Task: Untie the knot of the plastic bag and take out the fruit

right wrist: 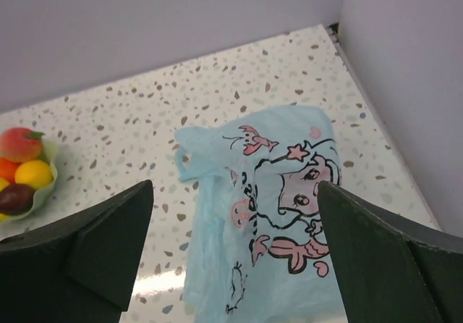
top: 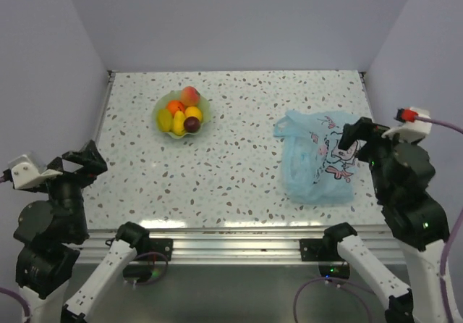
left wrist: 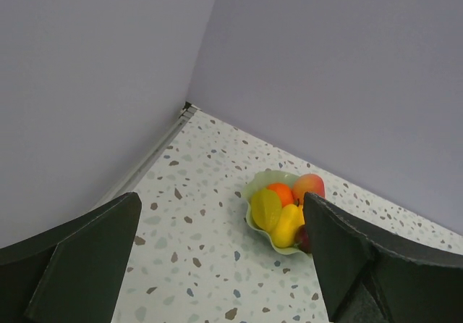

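Left gripper (left wrist: 221,211), right gripper (right wrist: 235,193) wide open, empty; right high above table, away from plastic bag (right wrist: 268,214).

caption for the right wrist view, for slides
Open right hand faces the flat blue bag; fruit sits in a bowl

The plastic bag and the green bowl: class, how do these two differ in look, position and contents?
The plastic bag is light blue with a pink cartoon print; the bowl is plain pale green. The bag lies flat on the right; the bowl stands back left. The bowl holds the fruit; the bag looks empty. Both rest on the speckled table.
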`<state>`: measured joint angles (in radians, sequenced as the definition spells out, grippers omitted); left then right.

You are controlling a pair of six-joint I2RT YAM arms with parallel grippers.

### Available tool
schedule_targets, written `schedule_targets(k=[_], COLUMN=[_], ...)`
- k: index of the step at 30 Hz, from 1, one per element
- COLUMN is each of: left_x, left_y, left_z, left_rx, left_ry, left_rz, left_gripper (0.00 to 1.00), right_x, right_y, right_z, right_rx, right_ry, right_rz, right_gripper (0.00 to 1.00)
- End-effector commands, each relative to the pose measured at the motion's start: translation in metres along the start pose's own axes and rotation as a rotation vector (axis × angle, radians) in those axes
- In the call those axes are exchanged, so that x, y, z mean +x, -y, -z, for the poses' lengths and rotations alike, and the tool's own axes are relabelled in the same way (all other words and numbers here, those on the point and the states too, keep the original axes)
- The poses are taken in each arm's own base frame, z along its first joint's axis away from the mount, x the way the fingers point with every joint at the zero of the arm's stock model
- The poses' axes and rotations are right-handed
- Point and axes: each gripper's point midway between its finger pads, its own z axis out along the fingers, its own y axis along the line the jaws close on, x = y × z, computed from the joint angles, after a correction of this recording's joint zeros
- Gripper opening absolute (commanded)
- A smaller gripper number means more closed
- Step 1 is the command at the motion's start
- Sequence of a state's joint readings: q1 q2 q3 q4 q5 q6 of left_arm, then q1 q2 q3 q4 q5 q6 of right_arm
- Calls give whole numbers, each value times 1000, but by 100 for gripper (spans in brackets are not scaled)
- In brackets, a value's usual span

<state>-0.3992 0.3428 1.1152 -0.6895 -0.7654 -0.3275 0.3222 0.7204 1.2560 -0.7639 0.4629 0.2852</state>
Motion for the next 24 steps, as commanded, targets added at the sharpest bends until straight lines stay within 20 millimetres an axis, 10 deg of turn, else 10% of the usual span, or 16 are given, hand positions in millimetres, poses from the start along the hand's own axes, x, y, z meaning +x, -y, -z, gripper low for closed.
schedule_targets(k=[1,12,24], left_x=[-21,-45,-25], left_y=[-12,-18,-2], left_z=[11,26,12], left_rx=[-1,55,94], left_ry=[91,195,170], left_rz=[9,-36,-58], left_gripper=[100,100,100], right_x=[-16,-11,0], right_y=[28,91,95], right_z=[33,110,111], right_rx=[42,90,94], right_ry=[101,393,383], right_rz=[21,-106,-101], right_gripper=[99,99,99])
